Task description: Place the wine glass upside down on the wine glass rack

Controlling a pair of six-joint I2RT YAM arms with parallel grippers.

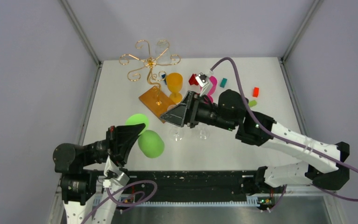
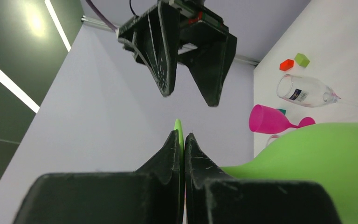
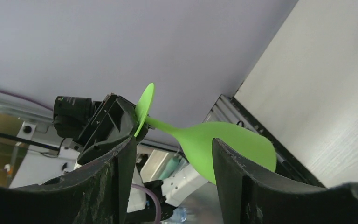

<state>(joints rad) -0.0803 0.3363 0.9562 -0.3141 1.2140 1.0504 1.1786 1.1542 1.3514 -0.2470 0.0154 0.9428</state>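
Observation:
A green wine glass (image 1: 151,143) is held upside down at a tilt above the table's near left. My left gripper (image 1: 139,128) is shut on the glass's flat foot (image 2: 179,133), and the bowl (image 2: 317,158) points down. In the right wrist view the glass (image 3: 223,144) hangs in the air in front of the jaws, with its foot (image 3: 144,105) pinched by the left fingers (image 3: 116,121). My right gripper (image 1: 165,117) is open and empty, facing the glass from the right, its fingers apart around empty air (image 3: 173,142). The wine glass rack (image 1: 149,60), gold wire on a wooden base (image 1: 154,100), stands at the back left.
An orange glass (image 1: 174,84) stands beside the rack's base. A pink glass (image 1: 210,86) lies behind the right arm. Two clear glasses (image 1: 177,133) (image 1: 204,133) are under the right arm. Small teal (image 1: 223,82), red (image 1: 256,91) and green (image 1: 252,103) blocks lie at the back right.

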